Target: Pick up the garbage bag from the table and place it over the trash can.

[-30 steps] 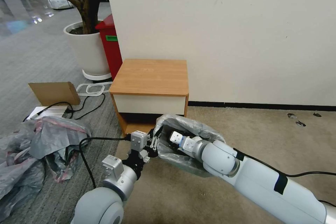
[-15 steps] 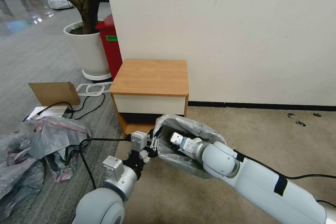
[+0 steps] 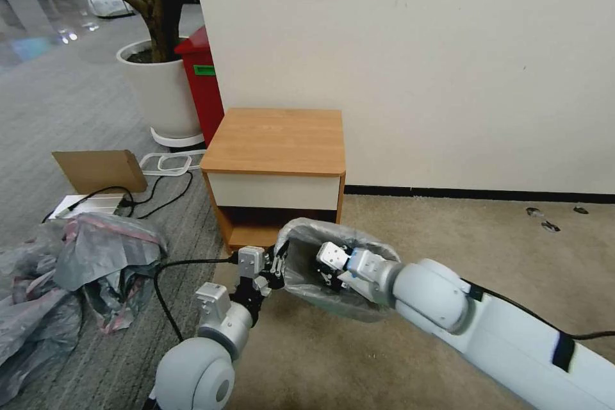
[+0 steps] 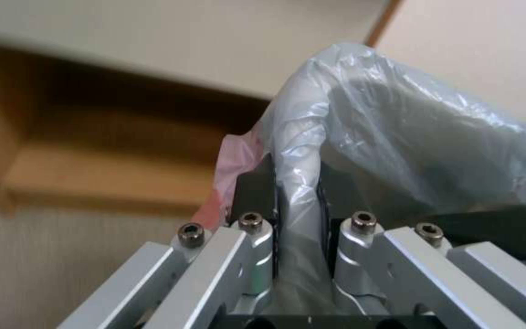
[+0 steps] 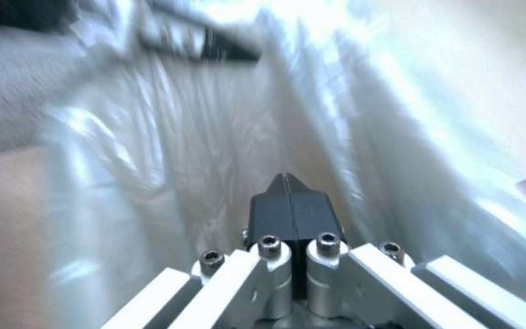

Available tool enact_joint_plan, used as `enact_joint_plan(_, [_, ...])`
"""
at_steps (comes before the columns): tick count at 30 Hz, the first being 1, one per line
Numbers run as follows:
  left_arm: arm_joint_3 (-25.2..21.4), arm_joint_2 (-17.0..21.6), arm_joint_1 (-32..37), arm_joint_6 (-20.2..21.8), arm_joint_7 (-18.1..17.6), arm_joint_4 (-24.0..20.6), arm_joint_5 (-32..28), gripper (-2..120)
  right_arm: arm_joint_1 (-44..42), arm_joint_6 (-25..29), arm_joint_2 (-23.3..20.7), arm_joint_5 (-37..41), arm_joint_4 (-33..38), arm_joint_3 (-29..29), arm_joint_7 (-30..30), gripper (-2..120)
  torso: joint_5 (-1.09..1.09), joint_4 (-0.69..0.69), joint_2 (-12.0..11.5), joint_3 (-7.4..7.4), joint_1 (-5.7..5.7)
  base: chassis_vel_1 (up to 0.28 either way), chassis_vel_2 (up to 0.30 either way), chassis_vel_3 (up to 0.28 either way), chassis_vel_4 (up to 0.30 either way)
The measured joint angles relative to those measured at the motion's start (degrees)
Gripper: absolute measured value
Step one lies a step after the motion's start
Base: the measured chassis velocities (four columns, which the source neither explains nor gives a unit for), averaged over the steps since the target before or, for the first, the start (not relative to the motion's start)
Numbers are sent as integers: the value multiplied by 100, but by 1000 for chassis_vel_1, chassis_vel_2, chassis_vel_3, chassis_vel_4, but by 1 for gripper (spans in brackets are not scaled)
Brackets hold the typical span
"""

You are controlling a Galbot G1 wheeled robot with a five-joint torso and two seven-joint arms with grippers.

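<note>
Garbage bag is sitting low in the centre of the head view, mouth gaping, just in front of the table; whatever it is draped over is hidden. Left gripper is pinching the bag's left rim, fingers clamped on a fold of plastic by the pink edge. Right gripper is reaching inside the bag, fingertips pressed together, seemingly on nothing. Heap of bags is lying at lower left.
</note>
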Motion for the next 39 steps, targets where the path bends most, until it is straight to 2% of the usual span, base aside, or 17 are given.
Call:
enact_joint_plan(5, [-98, -39, 5, 21, -336, 177, -539, 9, -736, 539, -152, 399, 316, 652, 250, 0, -2, -2, 0, 0, 0, 0, 0, 0, 0])
enact_joint_plan(6, [-199, -57, 66, 33, -479, 213, -798, 9, -1154, 1035, -164, 610, 455, 884, 673, 0, -2, -2, 0, -1, 0, 0, 0, 0, 0])
enact_joint_plan(8, [-279, -73, 153, 48, -530, 214, -925, 9, -1481, 1342, -53, 658, 540, 1091, 983, 0, -2, -1, 0, 0, 0, 0, 0, 0, 0])
enact_joint_plan(9, [-372, -92, 330, 67, -549, 193, -1006, 9, -1990, 1602, 290, 582, 651, 1441, 1376, 0, -1, 1, 0, 0, 0, 0, 0, 0, 0])
enact_joint_plan(10, [-372, -92, 330, 67, -549, 193, -1006, 9, -1990, 1602, 290, 582, 651, 1441, 1376, 0, -1, 1, 0, 0, 0, 0, 0, 0, 0])
enact_joint_plan(12, [-448, -132, 563, 84, -551, 114, -1046, 9, -2618, 1883, 736, 193, 712, 1857, 1646, 9, -1, 1, 0, 0, 0, 0, 0, 0, 0])
enact_joint_plan(13, [-477, -164, 686, 84, -551, 59, -1056, 9, -3046, 2171, 1017, -207, 727, 2126, 1728, 15, -1, 1, 0, 0, 0, 0, 0, 0, 0])
enact_joint_plan(14, [-477, -164, 686, 84, -551, 59, -1056, 9, -3046, 2171, 1017, -207, 727, 2126, 1728, 15, -1, 1, 0, 0, 0, 0, 0, 0, 0])
enact_joint_plan(16, [-497, -215, 892, 84, -553, -58, -1099, 9, -3773, 2609, 1584, -818, 787, 2606, 1795, 25, -1, -1, 0, -1, 0, 0, 0, 0, 0])
enact_joint_plan(17, [-497, -215, 892, 84, -553, -58, -1099, 9, -3773, 2609, 1584, -818, 787, 2606, 1795, 25, -1, -1, 0, -1, 0, 0, 0, 0, 0])
enact_joint_plan(18, [-494, -225, 973, 78, -568, -105, -1118, 9, -4061, 2782, 1897, -1024, 830, 2788, 1823, 30, -2, -1, 1, -1, 0, 0, 0, 0, 0])
enact_joint_plan(20, [-473, -231, 1056, 55, -637, -175, -1167, 9, -4413, 3004, 2294, -1282, 896, 2948, 1856, 38, -2, -1, 1, -1, 0, 0, 0, 0, 0])
enact_joint_plan(21, [-473, -231, 1056, 55, -637, -175, -1167, 9, -4413, 3004, 2294, -1282, 896, 2948, 1856, 38, -2, -1, 1, -1, 0, 0, 0, 0, 0])
enact_joint_plan(23, [-459, -234, 1077, 52, -715, -236, -1226, 9, -4662, 3160, 2491, -1400, 946, 3002, 1920, 48, -2, -1, 1, -1, 0, 0, 0, 0, 0])
enact_joint_plan(30, [-379, -227, 1064, 55, -774, -243, -1194, 9, -4935, 3441, 2565, -1449, 905, 3047, 2099, 68, -2, 0, 1, -1, 0, 0, 0, 0, 0])
enact_joint_plan(36, [-239, -211, 1066, 65, -783, -189, -1052, 9, -5050, 3615, 2651, -1443, 815, 3178, 2253, 94, -1, 0, 1, 0, 0, 0, 0, 0, 0])
enact_joint_plan(39, [-160, -209, 1043, 65, -816, -143, -999, 9, -5061, 3653, 2668, -1429, 789, 3226, 2287, 99, 0, 0, 1, 0, 0, 0, 0, 0, 0])
